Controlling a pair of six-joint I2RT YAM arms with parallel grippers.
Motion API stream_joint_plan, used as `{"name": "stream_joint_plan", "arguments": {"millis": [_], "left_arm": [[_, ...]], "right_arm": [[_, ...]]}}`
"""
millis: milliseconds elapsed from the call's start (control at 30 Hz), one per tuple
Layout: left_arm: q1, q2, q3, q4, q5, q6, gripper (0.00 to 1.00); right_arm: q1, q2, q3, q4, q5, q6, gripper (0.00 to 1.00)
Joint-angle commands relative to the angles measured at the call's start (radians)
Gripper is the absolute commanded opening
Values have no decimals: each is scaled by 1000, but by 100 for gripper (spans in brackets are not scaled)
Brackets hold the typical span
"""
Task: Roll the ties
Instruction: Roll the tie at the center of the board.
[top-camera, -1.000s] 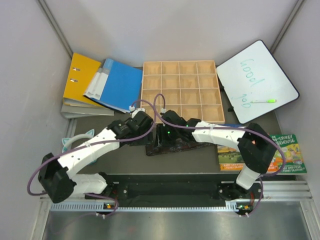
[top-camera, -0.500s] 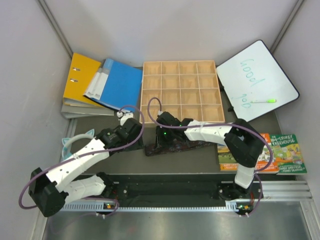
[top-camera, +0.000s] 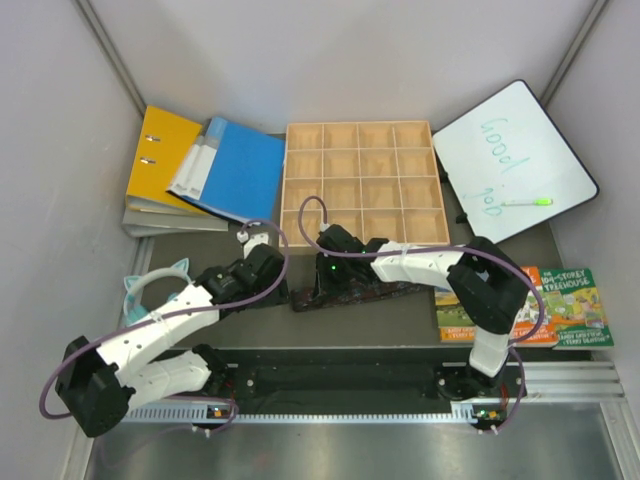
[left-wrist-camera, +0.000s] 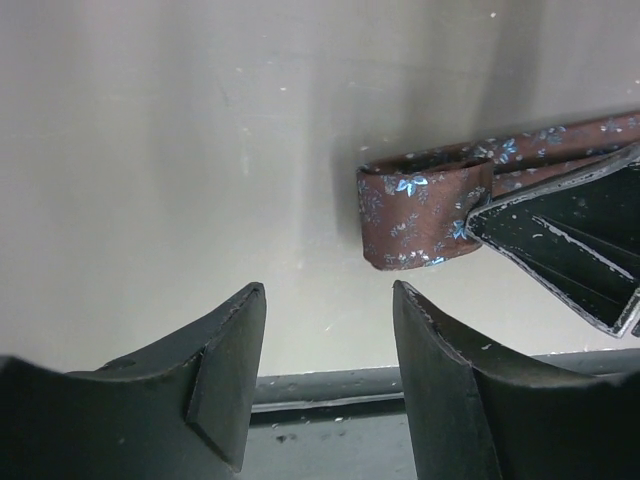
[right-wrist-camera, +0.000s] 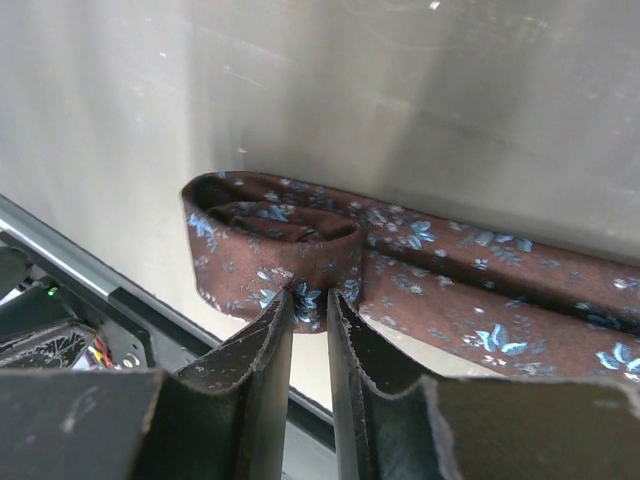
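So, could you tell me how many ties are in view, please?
1. The tie lies just in front of the wooden tray, rolled at one end, where the right gripper pinches the roll. Others may be hidden from view.

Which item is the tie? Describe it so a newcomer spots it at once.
Find the wooden grid tray; just in front of it, nearer the arms, lies the tie, a long narrow strip. Its dark brown fabric with small blue flowers, one end curled into a roll, sets it apart.
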Motion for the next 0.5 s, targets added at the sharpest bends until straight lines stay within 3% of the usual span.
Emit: {"name": "stream_joint_plan", "arguments": {"millis": [0, 467], "left_arm": [[2, 8, -31, 128, 38, 8, 58], [2, 92, -112, 300, 67, 16, 56]], "right_arm": [[-6, 22, -16, 32, 10, -13, 20], [-17, 58, -44, 43, 14, -13, 17]]}}
